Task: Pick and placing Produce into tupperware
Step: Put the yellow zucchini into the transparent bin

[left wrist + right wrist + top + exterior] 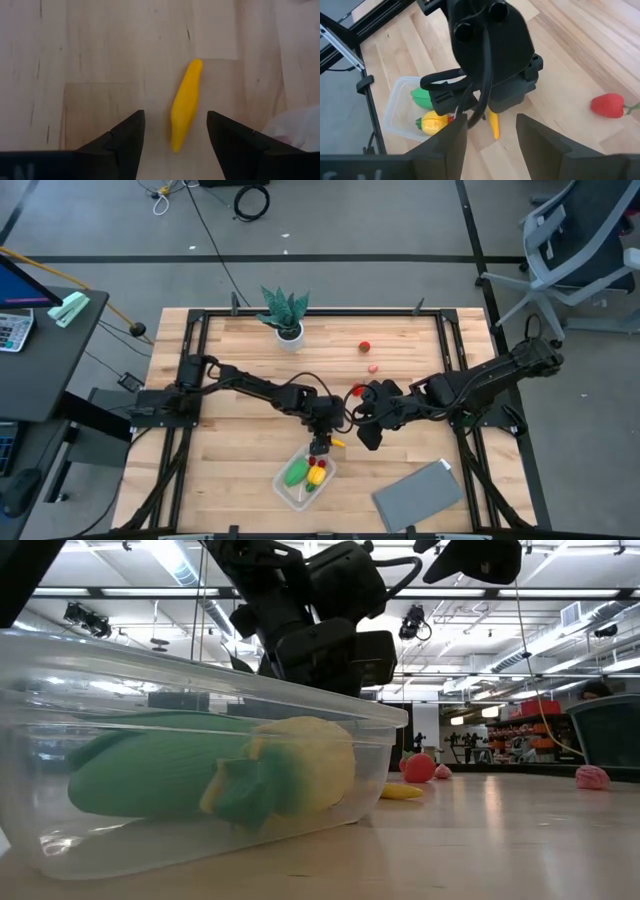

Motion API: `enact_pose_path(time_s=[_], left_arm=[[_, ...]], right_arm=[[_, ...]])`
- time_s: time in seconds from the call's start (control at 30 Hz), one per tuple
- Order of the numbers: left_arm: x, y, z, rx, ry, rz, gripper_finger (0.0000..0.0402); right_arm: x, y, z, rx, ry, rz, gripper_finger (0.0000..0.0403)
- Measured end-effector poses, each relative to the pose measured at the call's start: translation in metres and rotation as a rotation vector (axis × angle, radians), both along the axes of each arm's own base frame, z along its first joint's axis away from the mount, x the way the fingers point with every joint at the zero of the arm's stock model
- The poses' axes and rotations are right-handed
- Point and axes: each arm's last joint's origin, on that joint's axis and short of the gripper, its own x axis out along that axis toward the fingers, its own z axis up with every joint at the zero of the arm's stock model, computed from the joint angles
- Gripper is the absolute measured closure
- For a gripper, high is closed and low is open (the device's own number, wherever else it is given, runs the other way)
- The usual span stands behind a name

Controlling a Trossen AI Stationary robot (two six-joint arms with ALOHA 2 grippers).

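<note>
A long yellow toy piece (186, 102) lies flat on the wood just outside the clear tupperware (303, 478). It also shows in the high view (338, 443). My left gripper (175, 114) is open and points down over it, one finger on each side, touching nothing. The tupperware holds green (295, 472), yellow (317, 475) and red toy pieces. My right gripper (491, 117) is open and hovers just right of the left one (367, 435). A red piece (608, 106) lies on the wood near it. Another red piece (365, 347) and a pink piece (373, 367) lie farther back.
A spiky green plant in a white pot (285, 317) stands at the table's far edge. A flat grey sheet (418, 495) lies at the near right. The two grippers are close together at mid-table. Bare wood stretches left of the tupperware.
</note>
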Motion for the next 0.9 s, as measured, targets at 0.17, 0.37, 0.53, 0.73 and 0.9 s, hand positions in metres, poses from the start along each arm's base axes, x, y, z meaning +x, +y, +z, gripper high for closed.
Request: enact_pose_path(time_s=[0.17,0.37,0.53,0.73,0.9], left_arm=[[-0.001,-0.003,0.0,0.038,0.005,0.018,0.0182],[-0.003,-0.008,-0.001,0.087,0.022,0.03,0.0182],[-0.004,-0.012,-0.001,0.103,0.021,0.021,0.0182],[-0.005,-0.014,-0.002,0.127,0.022,0.042,0.0185],[-0.005,-0.013,-0.002,0.159,0.02,0.06,0.022]], right_arm=[[0.0,0.0,0.0,0.0,0.0,0.001,0.0225],[0.0,0.0,0.0,0.001,0.0,0.001,0.0225],[0.0,0.0,0.0,0.0,0.0,0.001,0.0225],[0.0,0.0,0.0,0.001,0.0,0.001,0.0225],[0.0,0.0,0.0,0.001,0.0,0.0,0.0225]])
